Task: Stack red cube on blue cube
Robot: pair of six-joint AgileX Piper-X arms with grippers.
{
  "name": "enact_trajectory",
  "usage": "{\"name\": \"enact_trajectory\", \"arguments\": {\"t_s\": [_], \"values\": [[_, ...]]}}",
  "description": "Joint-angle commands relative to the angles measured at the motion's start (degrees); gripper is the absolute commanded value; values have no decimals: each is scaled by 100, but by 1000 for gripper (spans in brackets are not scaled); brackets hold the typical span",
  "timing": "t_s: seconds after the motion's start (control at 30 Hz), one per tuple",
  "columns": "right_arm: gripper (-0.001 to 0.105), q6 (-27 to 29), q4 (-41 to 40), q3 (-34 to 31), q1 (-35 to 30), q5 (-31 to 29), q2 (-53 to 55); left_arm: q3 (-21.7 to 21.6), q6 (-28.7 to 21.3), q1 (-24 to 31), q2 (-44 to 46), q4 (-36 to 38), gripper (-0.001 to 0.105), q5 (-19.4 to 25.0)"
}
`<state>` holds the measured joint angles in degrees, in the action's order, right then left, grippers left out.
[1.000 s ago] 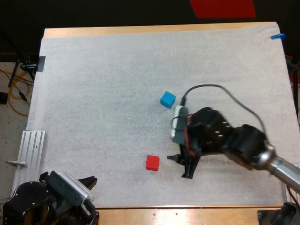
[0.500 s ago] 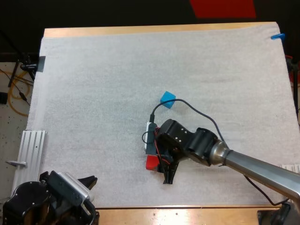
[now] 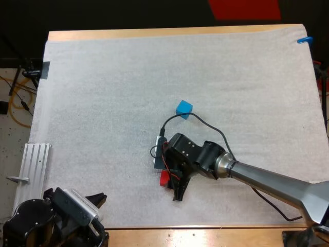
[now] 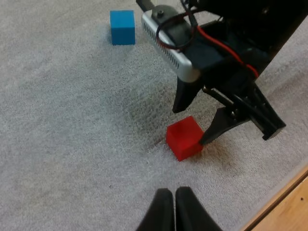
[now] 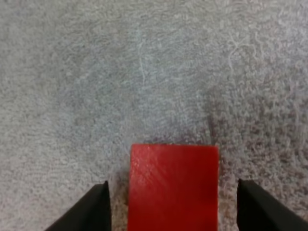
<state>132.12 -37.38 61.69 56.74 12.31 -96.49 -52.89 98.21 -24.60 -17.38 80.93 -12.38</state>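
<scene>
The right gripper (image 3: 170,186) has swung in from beside the red cube (image 3: 164,178) and now sits down over it, a little closer to the mat's (image 3: 103,103) near edge than half a second ago. The cube itself has not shifted. It rests flat on the mat, close to the near edge and about midway along it. The right wrist view shows the two black fingers (image 5: 91,208) spread wide on either side of the red cube (image 5: 173,185) (a strip of mat shows on each side, so neither pad touches it). The blue cube (image 3: 183,108) stands apart, farther in toward the mat's middle. The left gripper (image 4: 174,207) is at the near left corner, its fingers pressed together on nothing.
</scene>
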Motion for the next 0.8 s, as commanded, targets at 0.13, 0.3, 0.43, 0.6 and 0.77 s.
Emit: {"name": "enact_trajectory", "arguments": {"t_s": [0.13, 0.3, 0.43, 0.6, 0.77], "values": [[62, -140, 371, 39, 10, -187, -205, -30, -17, -5, 5, -18, 0, -30], [65, -213, 383, 39, 10, -173, -362, -30, -17, -5, 5, -18, 0, -30], [64, -241, 383, 39, 10, -83, -442, -30, -17, -5, 5, -18, 0, -30], [55, -272, 366, 39, 10, -68, -527, -30, -17, -5, 5, -18, 0, -30], [34, -493, 367, 60, 10, -68, -533, -30, -17, -5, 5, -18, 0, -30]]}}
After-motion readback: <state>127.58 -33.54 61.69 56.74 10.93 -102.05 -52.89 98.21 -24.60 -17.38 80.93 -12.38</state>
